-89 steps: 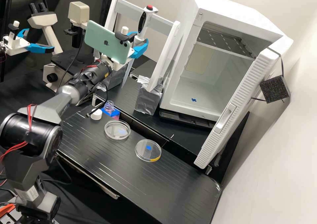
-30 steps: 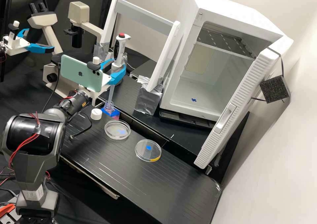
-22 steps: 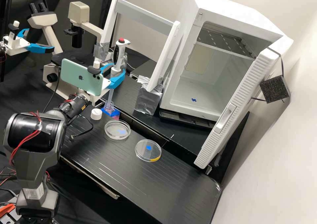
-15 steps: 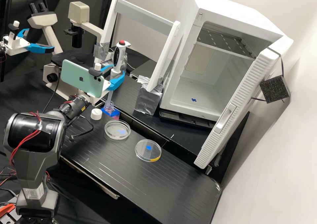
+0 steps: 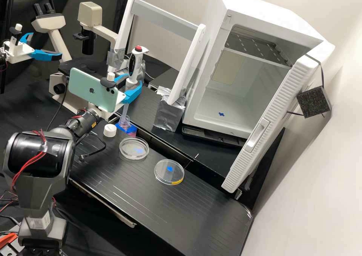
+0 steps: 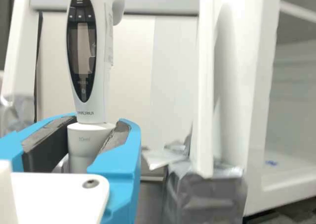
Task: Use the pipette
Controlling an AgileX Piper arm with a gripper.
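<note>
In the high view my gripper (image 5: 130, 87) is shut on the lower body of the white pipette (image 5: 136, 65), which stands nearly upright with its red button on top. The clear pipette tip (image 5: 125, 111) runs down into the mouth of a clear bottle (image 5: 126, 126) with pink liquid at the bench's back edge. How deep the tip sits cannot be told. From the wrist, both blue fingers of the gripper (image 6: 91, 140) press on the pipette (image 6: 88, 51) just under its dark display.
A white cap (image 5: 109, 130) and two petri dishes (image 5: 134, 148) (image 5: 169, 172) lie on the black bench (image 5: 151, 218). Behind rise a white frame (image 5: 187, 65), a microscope (image 5: 89, 14) and an open white incubator (image 5: 222, 105). A second arm's gripper (image 5: 41, 53) is at the far left.
From beside the white frame, higher up, the pipette has come left and down with my gripper, its tip now in the bottle. In the last half second it has hardly moved.
</note>
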